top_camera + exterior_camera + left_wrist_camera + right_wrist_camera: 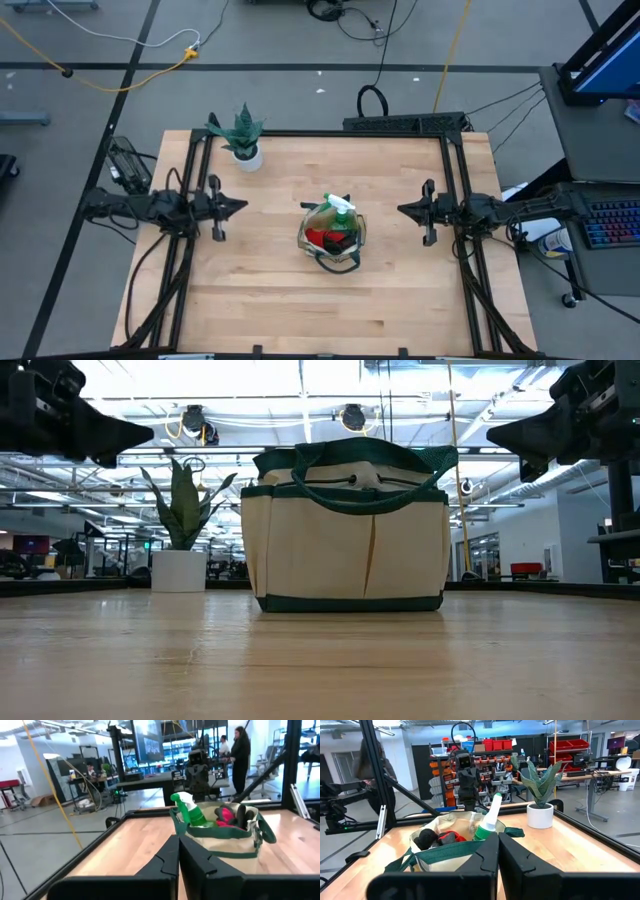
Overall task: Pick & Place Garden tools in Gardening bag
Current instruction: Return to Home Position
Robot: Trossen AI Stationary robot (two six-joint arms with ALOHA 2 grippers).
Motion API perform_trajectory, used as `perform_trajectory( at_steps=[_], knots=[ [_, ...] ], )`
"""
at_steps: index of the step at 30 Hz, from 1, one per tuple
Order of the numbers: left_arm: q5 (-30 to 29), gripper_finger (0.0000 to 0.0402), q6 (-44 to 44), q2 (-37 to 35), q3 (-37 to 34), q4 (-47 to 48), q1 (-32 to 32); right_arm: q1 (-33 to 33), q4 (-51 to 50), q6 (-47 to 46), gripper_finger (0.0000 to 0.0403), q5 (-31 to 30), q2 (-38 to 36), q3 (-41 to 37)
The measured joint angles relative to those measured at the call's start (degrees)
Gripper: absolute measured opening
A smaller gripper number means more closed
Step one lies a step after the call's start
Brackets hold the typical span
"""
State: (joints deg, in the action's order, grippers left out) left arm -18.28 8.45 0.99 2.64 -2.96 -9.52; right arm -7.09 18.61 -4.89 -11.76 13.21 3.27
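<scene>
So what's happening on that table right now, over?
Left gripper shut, left of gardening bag. Right gripper shut, right of it. Spray bottle, red gloves inside. Potted plant well clear.

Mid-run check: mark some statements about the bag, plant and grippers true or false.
The green white-nozzled spray bottle sticks out of the round beige canvas bag. True.
A red item lies inside the bag. True.
The green spiky plant in its white pot sits in the bag. False: it stands on the wooden table, apart from the bag.
The left gripper holds a trowel. False: it is shut and empty, clear of the bag.
The right gripper touches the bag. False: it is shut and apart from it.
</scene>
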Motion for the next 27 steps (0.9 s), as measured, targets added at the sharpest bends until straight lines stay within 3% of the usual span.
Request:
perform_trajectory(
  at_steps=[20,27],
  knots=[
    [0.26,0.0003,-1.75,0.11,-1.99,-1.47,0.0,-0.01,-0.13,-0.02,0.0,-0.12,0.02,-0.07],
    [0.25,0.0019,-1.6,0.11,-1.99,-1.36,0.0,0.0,-0.35,-0.02,0.0,-0.12,0.02,-0.07]
  ],
)
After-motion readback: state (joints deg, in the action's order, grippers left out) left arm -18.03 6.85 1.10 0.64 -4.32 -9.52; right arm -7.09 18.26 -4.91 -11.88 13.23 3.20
